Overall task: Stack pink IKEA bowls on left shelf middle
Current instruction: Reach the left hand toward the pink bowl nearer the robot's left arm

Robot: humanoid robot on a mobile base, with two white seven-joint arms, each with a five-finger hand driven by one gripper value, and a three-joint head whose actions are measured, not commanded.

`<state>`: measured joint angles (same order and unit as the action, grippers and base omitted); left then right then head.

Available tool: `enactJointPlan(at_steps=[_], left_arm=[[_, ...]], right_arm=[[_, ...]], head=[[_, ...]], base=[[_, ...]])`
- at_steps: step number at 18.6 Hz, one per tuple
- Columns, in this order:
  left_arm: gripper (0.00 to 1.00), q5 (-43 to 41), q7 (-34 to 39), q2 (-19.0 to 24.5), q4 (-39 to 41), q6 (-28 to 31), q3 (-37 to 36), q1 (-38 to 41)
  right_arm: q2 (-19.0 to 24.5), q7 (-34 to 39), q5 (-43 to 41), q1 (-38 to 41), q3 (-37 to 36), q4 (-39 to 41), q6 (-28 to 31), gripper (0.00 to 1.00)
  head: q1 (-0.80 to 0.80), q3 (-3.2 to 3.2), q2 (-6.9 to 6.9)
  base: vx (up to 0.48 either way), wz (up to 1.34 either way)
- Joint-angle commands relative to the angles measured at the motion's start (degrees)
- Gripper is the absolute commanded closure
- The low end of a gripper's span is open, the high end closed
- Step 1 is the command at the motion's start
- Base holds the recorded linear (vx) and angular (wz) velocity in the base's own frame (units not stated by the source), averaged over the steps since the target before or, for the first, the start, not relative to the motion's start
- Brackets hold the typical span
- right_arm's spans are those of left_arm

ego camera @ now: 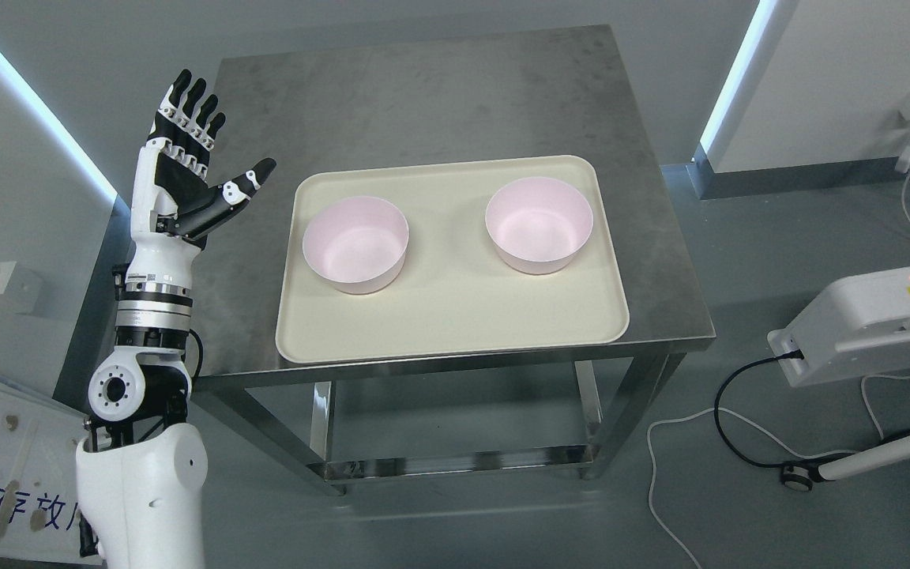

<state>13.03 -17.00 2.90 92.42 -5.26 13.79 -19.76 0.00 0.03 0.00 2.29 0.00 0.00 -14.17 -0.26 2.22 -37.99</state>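
Clearly the left hand is raised left of the tray, fingers spread and empty; the left pink bowl lies nearest, to its right.

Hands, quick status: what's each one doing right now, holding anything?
Left hand: open, fingers spread, holding nothing, raised left of the tray; both pink bowls untouched.
Right hand: not in view.

Single head view, high, looking steeply down on steel table, moderately near
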Motion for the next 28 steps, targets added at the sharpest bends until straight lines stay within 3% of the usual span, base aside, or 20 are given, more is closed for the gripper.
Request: enactJointPlan(at_steps=[1, 5, 10, 14, 19, 22, 28], left_arm=[[0.0, 0.06, -0.66, 0.53, 0.04, -0.1, 0.88, 0.43], [0.0, 0.06, -1.45, 2.02, 0.04, -0.01, 0.09, 0.08], [0.01, -0.2, -22.61, 15.71, -5.48, -0.01, -5.7, -4.65], [0.0, -8.26, -24.75, 21.0, -13.65, 0.07, -11.22, -12.65], [0.06, -8.64, -29.12, 20.13, -13.67, 3.57, -16.78, -12.05], [0.13, -8.64, -32.13, 16.36, -13.23, 8.33, -16.78, -12.58], [0.17, -13.99, -31.96, 13.19, -13.32, 8.69, -17.31, -12.32]], right_arm=[[-1.0, -0.03, -0.09, 0.0, -0.26, 1.0, 0.02, 0.0], [-1.0, -0.03, -0.09, 0.0, -0.26, 1.0, 0.02, 0.0], [-1.0, -0.03, -0.09, 0.0, -0.26, 1.0, 0.02, 0.0], [-1.0, -0.03, -0.09, 0.0, -0.26, 1.0, 0.02, 0.0], [-1.0, -0.03, -0.09, 0.0, -0.26, 1.0, 0.02, 0.0], [-1.0, -0.03, -0.09, 0.0, -0.26, 1.0, 0.02, 0.0], [-1.0, -0.03, -0.09, 0.0, -0.26, 1.0, 0.02, 0.0]], head=[[0.0, 0.0, 0.0], [0.0, 0.0, 0.0], [0.0, 0.0, 0.0], [0.0, 0.0, 0.0], [0.0, 0.0, 0.0], [0.0, 0.0, 0.0], [0.0, 0.0, 0.0]], base=[[0.0, 0.0], [0.0, 0.0], [0.0, 0.0], [0.0, 0.0], [0.0, 0.0], [0.0, 0.0], [0.0, 0.0]])
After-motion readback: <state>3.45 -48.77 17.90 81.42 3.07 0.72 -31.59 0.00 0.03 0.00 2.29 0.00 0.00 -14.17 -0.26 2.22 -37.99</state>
